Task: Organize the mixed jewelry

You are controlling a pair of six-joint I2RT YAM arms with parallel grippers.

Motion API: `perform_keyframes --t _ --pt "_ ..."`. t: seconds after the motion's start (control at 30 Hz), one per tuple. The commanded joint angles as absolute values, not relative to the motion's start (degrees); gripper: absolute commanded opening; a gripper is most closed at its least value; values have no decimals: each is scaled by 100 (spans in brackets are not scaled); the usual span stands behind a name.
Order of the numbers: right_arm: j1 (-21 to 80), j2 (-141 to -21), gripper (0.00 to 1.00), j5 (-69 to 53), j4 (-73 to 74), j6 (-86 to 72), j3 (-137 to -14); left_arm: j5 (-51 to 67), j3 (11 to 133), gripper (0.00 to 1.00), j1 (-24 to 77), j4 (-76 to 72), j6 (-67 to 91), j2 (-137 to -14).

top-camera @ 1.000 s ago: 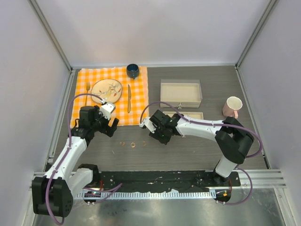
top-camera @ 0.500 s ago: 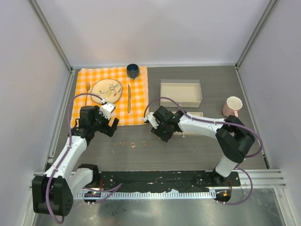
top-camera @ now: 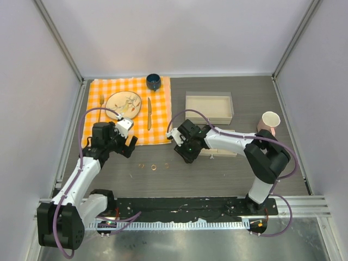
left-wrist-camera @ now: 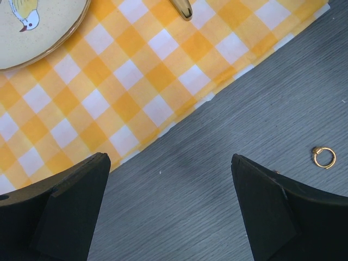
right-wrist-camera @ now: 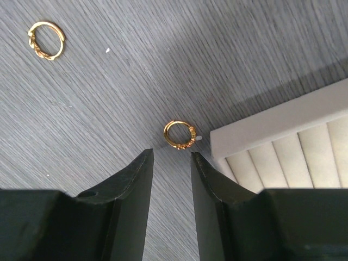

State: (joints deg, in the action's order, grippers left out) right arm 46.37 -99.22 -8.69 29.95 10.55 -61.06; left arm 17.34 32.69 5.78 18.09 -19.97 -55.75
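Three tiny gold rings (top-camera: 154, 167) lie in a row on the dark table between the arms. In the right wrist view a beaded gold ring (right-wrist-camera: 179, 134) lies on the table just beyond my fingertips, just left of the corner of the small beige slotted tray (right-wrist-camera: 283, 128). A twisted gold ring (right-wrist-camera: 46, 39) lies farther off. My right gripper (right-wrist-camera: 171, 155) (top-camera: 184, 155) has its jaws a narrow gap apart with nothing between them. My left gripper (left-wrist-camera: 168, 160) (top-camera: 126, 148) is wide open and empty by the cloth's edge, with a gold ring (left-wrist-camera: 324, 156) to its right. No silver hoop is in view.
An orange checked cloth (top-camera: 163, 117) holds a plate (top-camera: 123, 104), fork (top-camera: 101, 100), knife (top-camera: 149, 113) and blue bowl (top-camera: 153, 81). A larger beige tray (top-camera: 209, 107) stands at the back. A pink cup (top-camera: 270, 122) stands at the right.
My right gripper has moved a little back and to the right, away from the row of rings toward the small tray. The left arm has not moved.
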Motion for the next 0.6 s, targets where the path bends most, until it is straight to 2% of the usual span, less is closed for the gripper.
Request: perform_keyframes --t 0.0,0.57 --pt "4605 -9967 40 -1107 2874 1028 -6363 1679 3270 100 598 1529 -2074 -5546" --pt "4570 -10187 40 -1099 2856 1107 -6530 1635 3252 100 598 1538 -2136 -5493"
